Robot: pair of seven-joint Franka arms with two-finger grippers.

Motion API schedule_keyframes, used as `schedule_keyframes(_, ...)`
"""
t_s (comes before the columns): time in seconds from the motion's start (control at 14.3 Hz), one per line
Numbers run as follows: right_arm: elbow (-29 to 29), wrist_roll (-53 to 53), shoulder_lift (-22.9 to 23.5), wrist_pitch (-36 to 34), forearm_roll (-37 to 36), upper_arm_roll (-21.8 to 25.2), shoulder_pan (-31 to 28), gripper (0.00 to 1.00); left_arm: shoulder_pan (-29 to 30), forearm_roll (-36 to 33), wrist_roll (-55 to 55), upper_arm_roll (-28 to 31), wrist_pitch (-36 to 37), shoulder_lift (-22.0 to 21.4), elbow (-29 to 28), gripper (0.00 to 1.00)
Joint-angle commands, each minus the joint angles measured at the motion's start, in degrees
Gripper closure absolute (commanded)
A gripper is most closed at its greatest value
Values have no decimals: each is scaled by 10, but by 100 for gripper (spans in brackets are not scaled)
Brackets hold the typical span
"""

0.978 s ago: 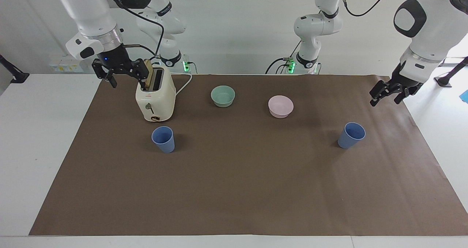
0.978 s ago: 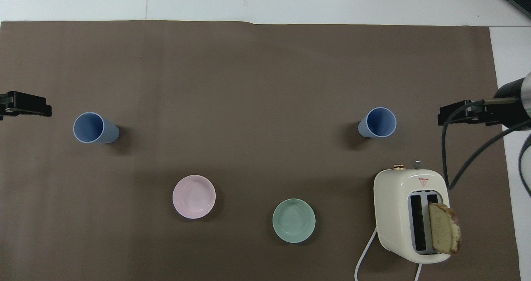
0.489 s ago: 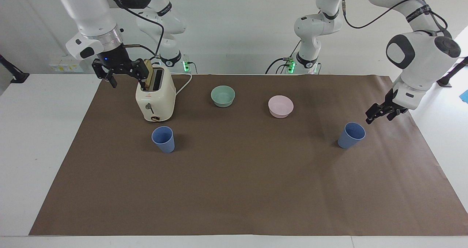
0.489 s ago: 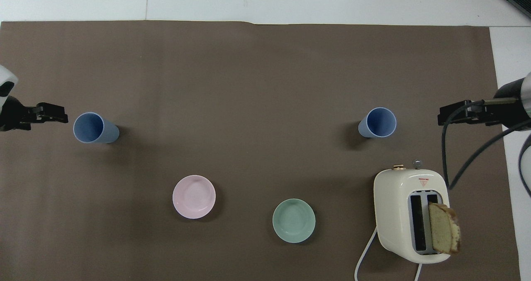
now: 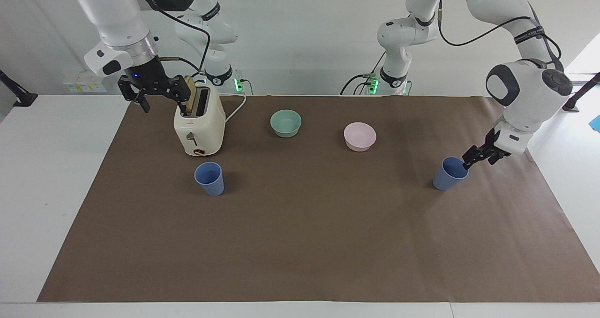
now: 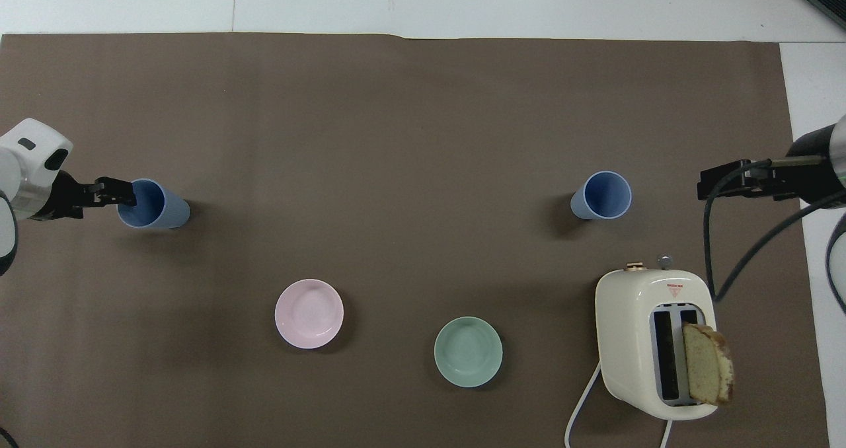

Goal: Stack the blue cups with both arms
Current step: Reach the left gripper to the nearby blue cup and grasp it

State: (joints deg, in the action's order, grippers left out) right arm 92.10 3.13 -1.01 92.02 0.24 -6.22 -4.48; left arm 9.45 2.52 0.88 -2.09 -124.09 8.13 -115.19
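- Facing view: your left claw [image 5: 468, 161] sits low at the rim of the blue cup at the left arm's end [image 5: 450, 173], its tip right at the rim's edge on the side toward the table's end. You cannot tell from here whether the tip touches the rim or whether its fingers are apart or together.
- That cup stands upright on the brown mat of the tabletop [image 5: 300, 243], farther from the robots than the pink bowl [image 5: 360, 136].
- Your right claw [image 5: 152, 93] hangs up in the air beside the top of the cream toaster [image 5: 199, 125], fingers spread apart and holding nothing. A slice of bread [image 5: 189, 101] stands in the toaster's slot.
- The blue cup at the right arm's end [image 5: 209, 178] stands upright just beside the toaster, farther from the robots than it, well apart from the right claw.
- The teal bowl [image 5: 286, 123] sits between the toaster and the pink bowl.
- Overhead view: the left claw [image 6: 117, 192] overlaps the rim of its cup [image 6: 153, 203], reaching in from the table's end; the finger state is not readable.
- The right claw [image 6: 727, 182] is over the mat's edge, level with the other cup [image 6: 601, 195] and apart from it.
- The two cups lie well apart, toward either end of the tabletop [image 6: 423, 104].
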Motion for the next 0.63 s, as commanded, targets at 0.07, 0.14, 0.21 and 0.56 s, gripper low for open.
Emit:
schedule_keyframes(0.07, -1, -4, 0, -1, 11, -5, -7, 0, -6, 17, 9, 0, -12, -18, -32, 0)
schedule_keyframes(0.14, -1, -4, 0, -1, 11, -5, -7, 0, -6, 17, 9, 0, -12, -20, -36, 0)
schedule_keyframes(0.21, -1, -4, 0, -1, 10, -5, -7, 0, -6, 17, 8, -1, -17, -15, -38, 0)
schedule_keyframes(0.56, -1, -4, 0, -1, 10, -5, -7, 0, -14, 38, 6, -1, -26, -5, -32, 100)
